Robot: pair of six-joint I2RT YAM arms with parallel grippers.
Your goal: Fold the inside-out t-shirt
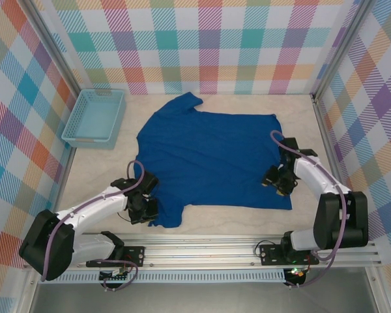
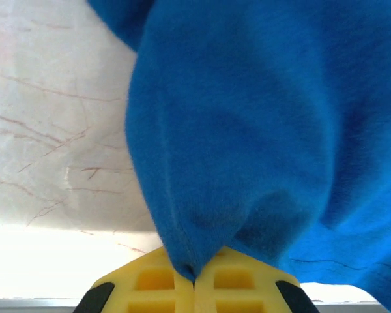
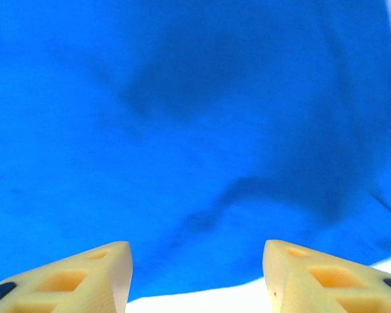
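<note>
Work on the fold looked barely begun as the inside-out t-shirt [image 1: 208, 163] lay spread nearly flat on the bench [image 1: 91, 176], the left gripper [image 2: 194, 277] with jaws pinching its near corner, the right gripper [image 3: 197, 264] with jaws apart over its right edge.

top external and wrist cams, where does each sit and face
Top external: above and behind, looking down at the t-shirt; both arms show.
Left wrist: on the left arm, facing the t-shirt's edge and table; left gripper shut on cloth.
Right wrist: on the right arm, facing blue cloth; right gripper open.
All share the t-shirt.
</note>
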